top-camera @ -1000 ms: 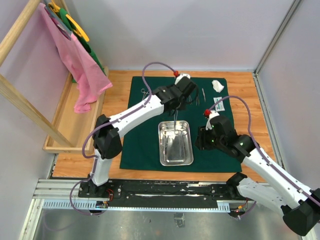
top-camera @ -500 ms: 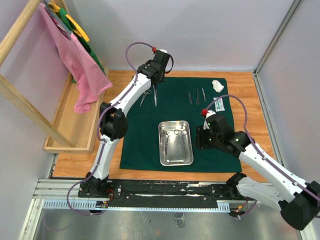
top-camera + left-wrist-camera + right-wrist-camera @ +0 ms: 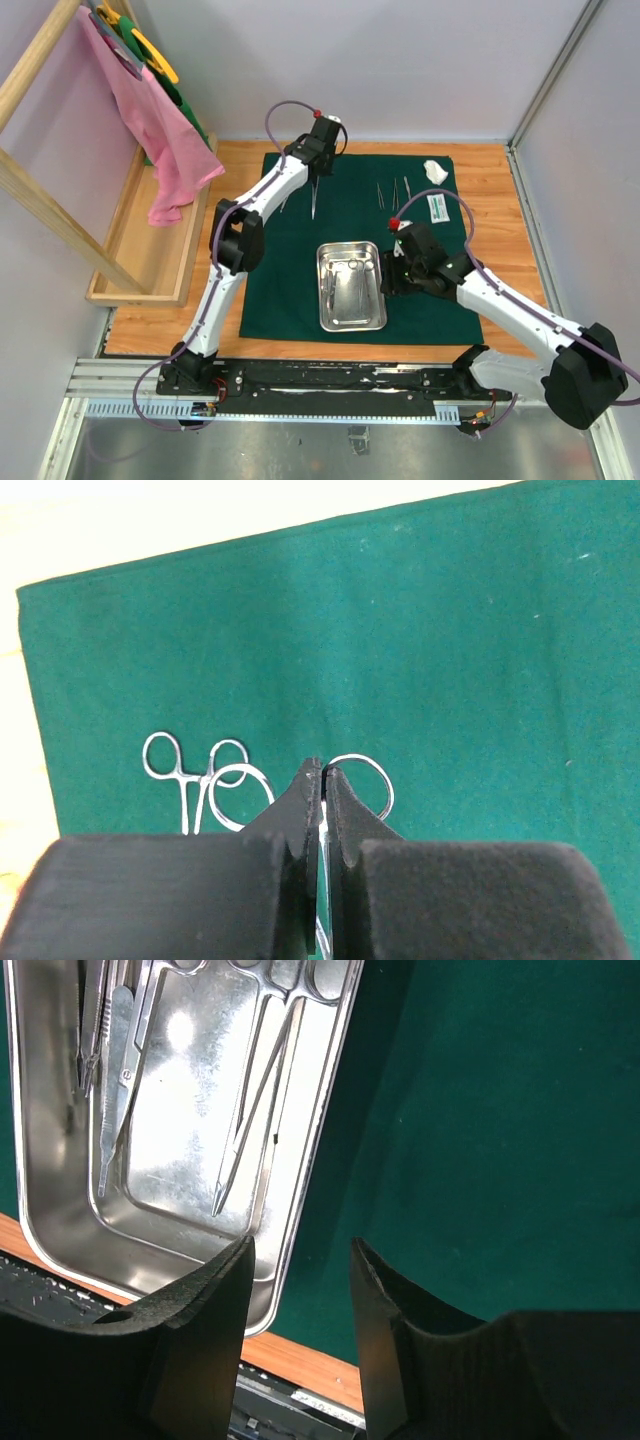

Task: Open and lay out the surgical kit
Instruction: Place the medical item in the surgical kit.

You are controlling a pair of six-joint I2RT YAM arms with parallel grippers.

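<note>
With left jaws clenched on forceps (image 3: 312,200) over the far-left part of the green cloth (image 3: 345,215) and right jaws released beside the tray (image 3: 322,290), likely to tangle rings with the neighbouring pair (image 3: 203,785) if let go askew.

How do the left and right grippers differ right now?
The left gripper is shut on ring-handled forceps; the right gripper is open and empty. The left gripper sits far from the tray; the right gripper hovers at its rim. Both are above the cloth.
</note>
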